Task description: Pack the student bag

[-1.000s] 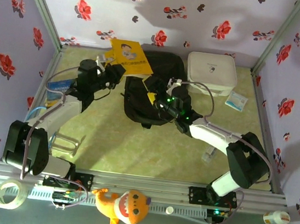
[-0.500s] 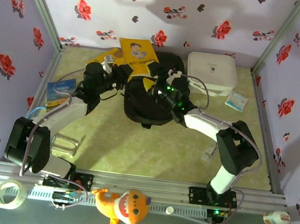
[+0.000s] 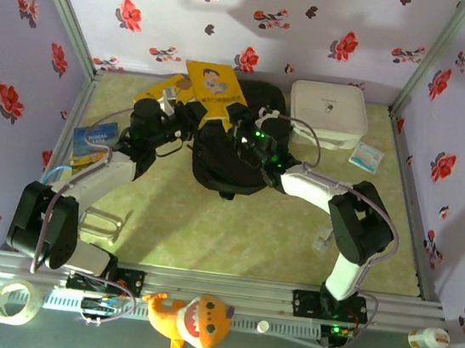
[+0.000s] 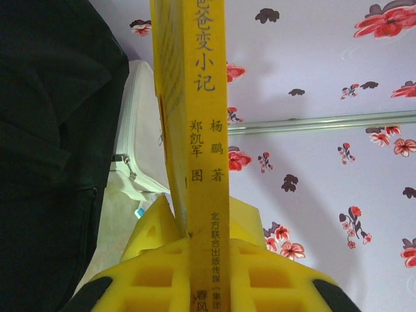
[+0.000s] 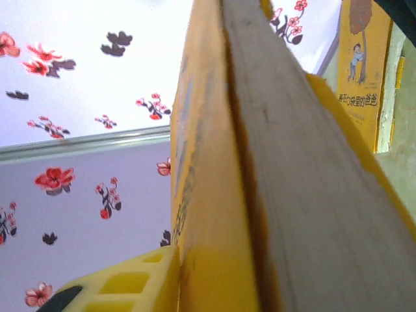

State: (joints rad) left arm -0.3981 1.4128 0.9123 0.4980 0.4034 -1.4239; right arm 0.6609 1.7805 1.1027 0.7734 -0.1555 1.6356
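The student bag (image 3: pixel 221 160), a black soft backpack, lies in the middle of the table and fills the left of the left wrist view (image 4: pixel 52 130). A yellow book (image 3: pixel 215 90) stands tilted over the bag's far left edge. My left gripper (image 3: pixel 191 110) is shut on its spine (image 4: pixel 207 162), which runs up between the yellow fingers (image 4: pixel 260 227). My right gripper (image 3: pixel 244 129) reaches over the bag to the book's right side. The book's page edge (image 5: pixel 286 169) sits between its closing fingers (image 5: pixel 123 286). A second yellow book (image 3: pixel 160 89) lies behind (image 5: pixel 364 65).
A white zip case (image 3: pixel 328 109) stands at the back right, with a small packet (image 3: pixel 365 157) beside it. A blue book (image 3: pixel 96 135) lies at the left wall. A tape roll (image 3: pixel 10 299) and plush toy (image 3: pixel 192 321) rest on the front rail. Flowered walls enclose the table.
My left gripper carried the yellow book right, to the bag's edge. My right gripper moved up over the bag and began closing from wide open onto the book.
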